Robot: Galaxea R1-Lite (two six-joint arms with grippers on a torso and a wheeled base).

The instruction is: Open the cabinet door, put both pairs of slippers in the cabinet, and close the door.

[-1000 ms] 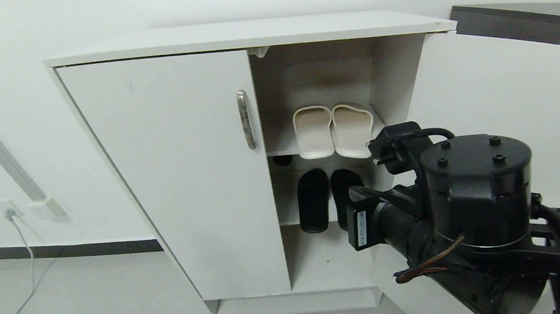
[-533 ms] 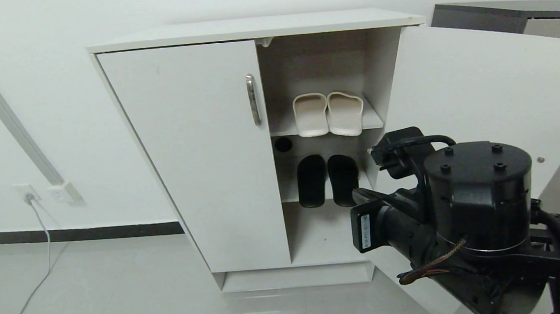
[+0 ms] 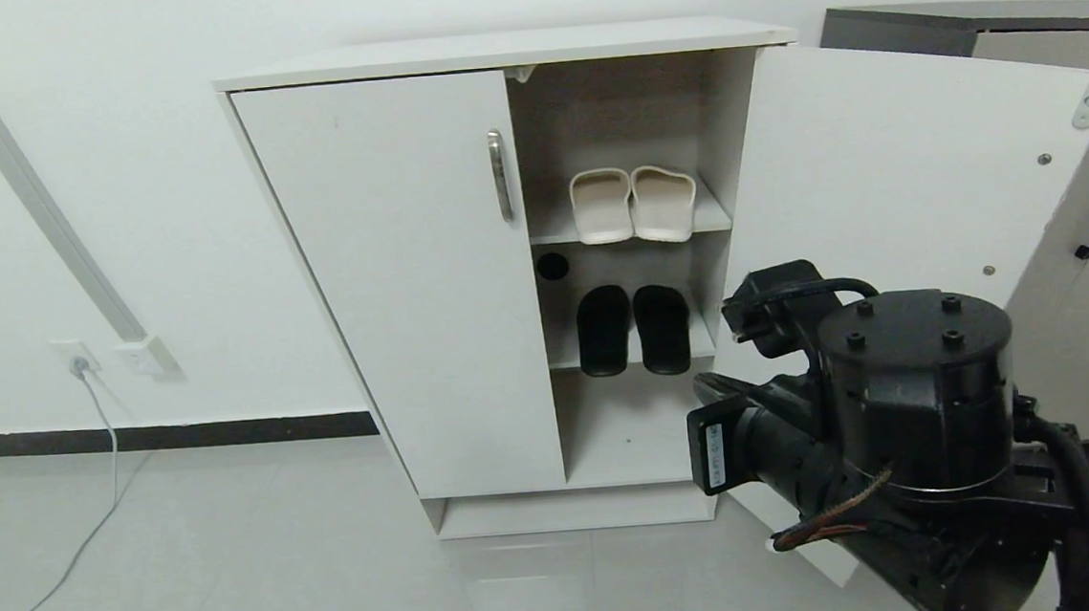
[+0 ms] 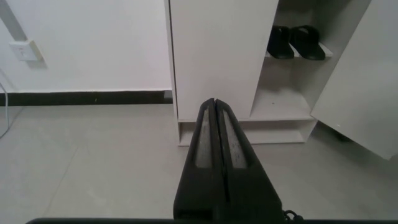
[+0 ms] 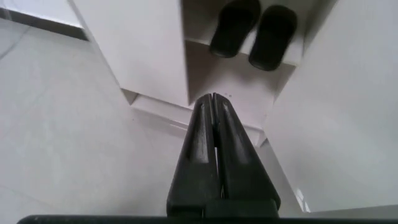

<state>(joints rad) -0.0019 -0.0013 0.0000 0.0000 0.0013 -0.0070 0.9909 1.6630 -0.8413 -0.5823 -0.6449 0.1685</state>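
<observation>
The right tool (image 5: 212, 98) is clenched on nothing, its fingers pressed flat together, low in front of the cabinet's (image 3: 507, 49) open bay. The left tool (image 4: 214, 102) is likewise clamped shut and empty, facing the foot of the closed left door (image 3: 407, 258).

Both pairs are in. The beige slippers (image 3: 633, 205) sit side by side on the upper shelf and the black slippers (image 3: 633, 330) on the shelf below, each close to its front edge. The right door (image 3: 890, 176) stands swung wide with its inner face towards the robot, so I'd say only the closing is left.

To do that well, the right tool should go round the door's free edge to the outer face. It should push near that edge, far from the hinge, and follow the arc until the door seats against the frame. The slippers near the shelf fronts could catch the door.
</observation>
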